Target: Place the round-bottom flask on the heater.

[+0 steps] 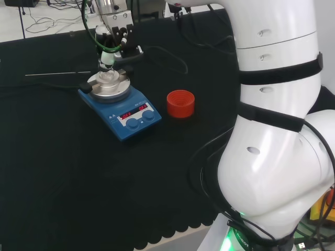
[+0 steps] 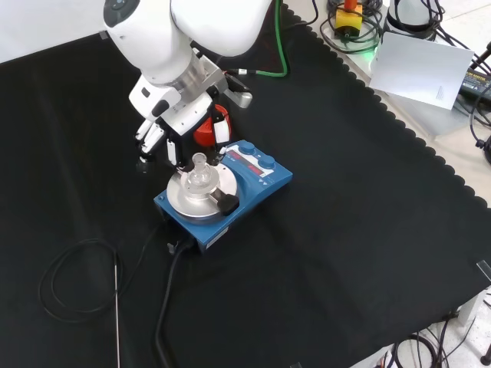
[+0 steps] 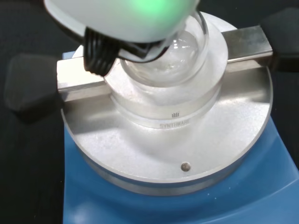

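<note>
The clear round-bottom flask (image 2: 199, 178) sits upright in the well of the round metal block (image 2: 184, 201) on the blue heater (image 2: 244, 188). In the wrist view its bulb (image 3: 174, 55) rests in the block's (image 3: 168, 140) recess. The black and white hand (image 2: 178, 126) hangs just above and behind the flask, its fingers (image 2: 222, 129) spread to either side of the neck with a gap showing. In the head view the hand (image 1: 114, 41) is directly over the flask (image 1: 108, 76) on the heater (image 1: 123, 116).
A red ribbed ring stand (image 1: 180, 103) stands right of the heater in the head view and shows partly behind the hand (image 2: 204, 132) in the front view. A thin metal rod (image 2: 116, 307) and the heater's black cable (image 2: 165, 299) lie on the cloth.
</note>
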Motion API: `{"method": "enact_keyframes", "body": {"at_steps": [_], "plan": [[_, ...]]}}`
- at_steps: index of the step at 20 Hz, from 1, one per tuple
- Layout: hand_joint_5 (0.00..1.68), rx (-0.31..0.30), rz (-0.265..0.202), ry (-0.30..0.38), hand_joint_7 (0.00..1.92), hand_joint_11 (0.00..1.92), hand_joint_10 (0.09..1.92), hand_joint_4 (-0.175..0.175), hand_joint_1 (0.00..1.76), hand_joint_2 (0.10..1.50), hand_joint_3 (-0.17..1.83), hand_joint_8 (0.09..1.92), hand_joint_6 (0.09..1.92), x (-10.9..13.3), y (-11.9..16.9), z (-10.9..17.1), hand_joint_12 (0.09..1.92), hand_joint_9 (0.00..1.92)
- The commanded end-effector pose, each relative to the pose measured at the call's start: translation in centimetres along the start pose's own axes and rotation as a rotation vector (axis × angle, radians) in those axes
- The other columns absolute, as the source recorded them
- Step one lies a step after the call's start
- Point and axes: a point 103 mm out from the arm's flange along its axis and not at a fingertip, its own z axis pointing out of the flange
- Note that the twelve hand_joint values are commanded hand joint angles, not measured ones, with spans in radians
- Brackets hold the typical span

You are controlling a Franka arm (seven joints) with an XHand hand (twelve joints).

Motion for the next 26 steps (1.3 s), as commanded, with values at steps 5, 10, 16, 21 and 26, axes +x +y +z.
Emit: {"method": "enact_keyframes", "body": {"at_steps": [5, 10, 16, 21, 26], "plan": [[0.41, 0.070, 0.041, 0.031, 0.00, 0.09, 0.74, -0.052, 1.02, 0.51, 0.75, 0.61, 0.68, -1.0, -0.5, 0.2, 1.44, 0.21], [0.31, 0.075, 0.047, 0.040, 0.00, 0.01, 0.77, -0.042, 0.98, 0.50, 0.70, 0.43, 0.31, -1.3, -1.0, -0.2, 1.47, 0.13], [0.29, 0.034, 0.059, 0.054, 0.00, 0.00, 0.78, -0.039, 0.95, 0.51, 0.68, 0.40, 0.18, -2.2, -2.8, -1.4, 1.47, 0.12], [0.30, -0.007, 0.067, 0.068, 0.00, 0.00, 0.78, -0.041, 0.94, 0.52, 0.67, 0.44, 0.13, -3.3, -5.3, -2.8, 1.48, 0.14], [0.31, -0.030, 0.084, 0.082, 0.00, 0.02, 0.77, -0.044, 0.93, 0.53, 0.66, 0.50, 0.10, -4.3, -8.3, -3.6, 1.48, 0.17]]}}
